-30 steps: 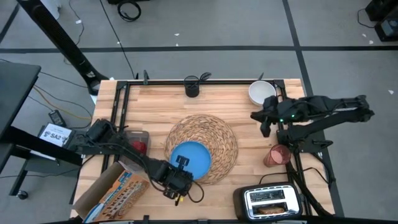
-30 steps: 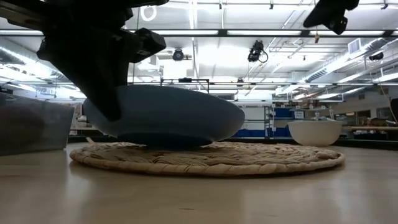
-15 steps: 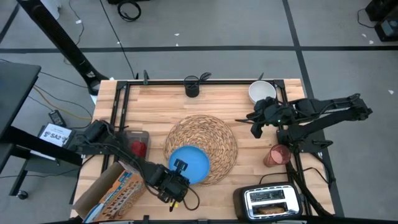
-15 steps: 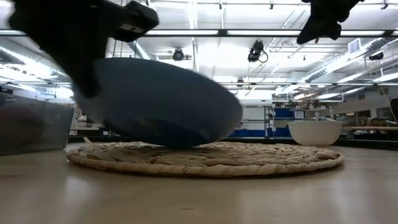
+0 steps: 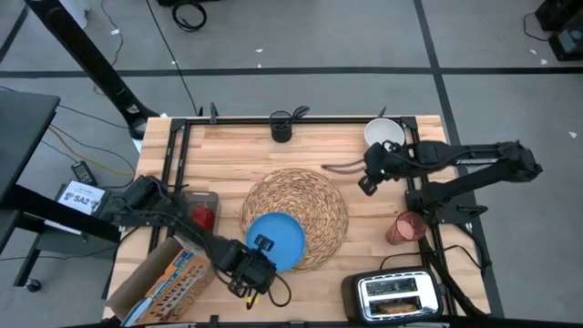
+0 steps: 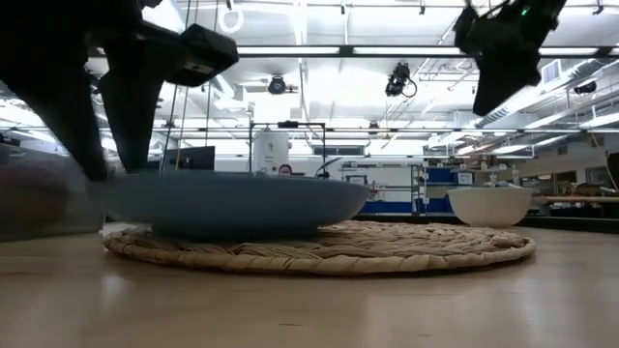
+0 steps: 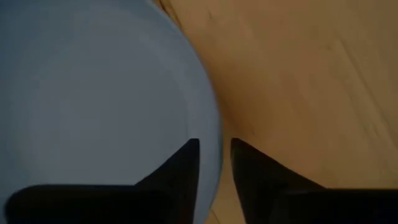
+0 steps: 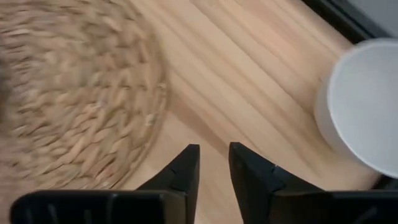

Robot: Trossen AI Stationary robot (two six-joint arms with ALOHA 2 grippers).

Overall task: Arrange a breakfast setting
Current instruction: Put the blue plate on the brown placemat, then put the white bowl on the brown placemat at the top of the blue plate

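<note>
One round woven straw placemat (image 5: pixel 298 216) lies at the middle of the pale wooden table (image 5: pixel 237 155); its coiled braid is rough and flat. One smooth blue plate (image 5: pixel 276 241) sits level on the mat's near-left part, overhanging its edge. The left claw (image 5: pixel 251 276) straddles the plate's rim, one dark finger inside and one outside with small gaps, so it is slightly open rather than clamped. The right claw (image 5: pixel 368 178) hovers above bare wood between the placemat and one round white bowl (image 5: pixel 383 135), which stands at the far right corner; its fingers are slightly apart and hold nothing.

One clear rectangular bin (image 5: pixel 199 210) at the left holds something red. One silver toaster (image 5: pixel 394 295) at the near right edge holds one toast slice (image 5: pixel 397 309) in a slot. One translucent red cup (image 5: pixel 404 227) stands right of the mat. One small black cup (image 5: pixel 281 129) stands at the far edge. One printed cardboard box (image 5: pixel 164 276) lies near left.
</note>
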